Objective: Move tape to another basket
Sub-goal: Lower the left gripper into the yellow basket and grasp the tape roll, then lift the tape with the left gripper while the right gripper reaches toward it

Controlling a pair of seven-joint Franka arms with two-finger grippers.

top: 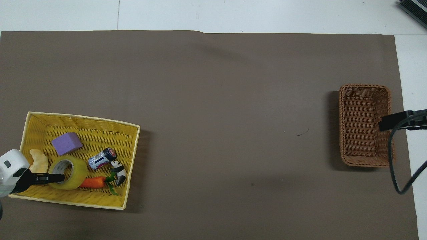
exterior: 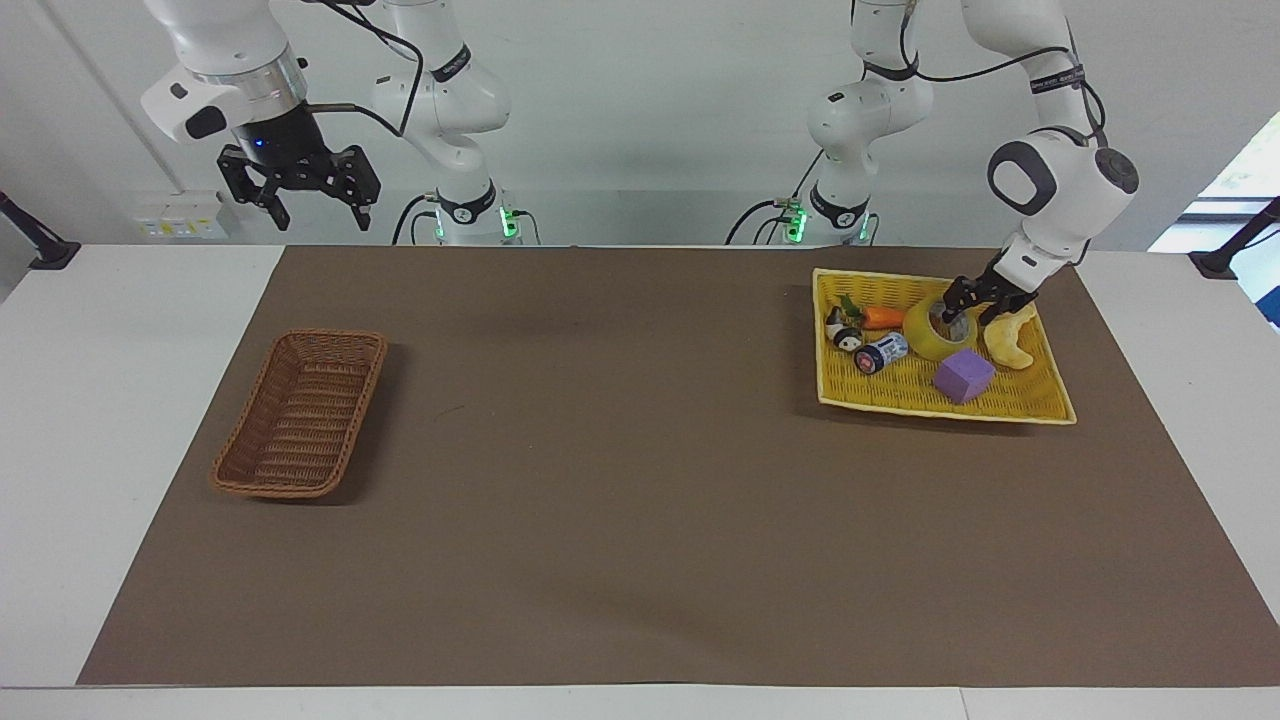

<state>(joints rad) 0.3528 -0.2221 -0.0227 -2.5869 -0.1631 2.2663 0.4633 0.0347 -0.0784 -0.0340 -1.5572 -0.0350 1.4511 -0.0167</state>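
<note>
The tape (exterior: 925, 336), a yellow roll with a pale core, lies in the yellow tray (exterior: 1000, 406) at the left arm's end of the table; it also shows in the overhead view (top: 78, 171). My left gripper (exterior: 967, 310) is down at the roll, open, with one finger in the core and the other outside the roll's wall; it also shows in the overhead view (top: 53, 178). The brown wicker basket (exterior: 300, 415) stands empty at the right arm's end (top: 363, 123). My right gripper (exterior: 300, 205) waits open, high above the table near the basket.
In the tray with the tape lie a purple block (exterior: 964, 376), a pale yellow crescent toy (exterior: 1012, 340) touching the left gripper's side, a carrot (exterior: 882, 317), a small can (exterior: 880, 353) and a panda figure (exterior: 845, 335). A brown mat (exterior: 620, 480) covers the table.
</note>
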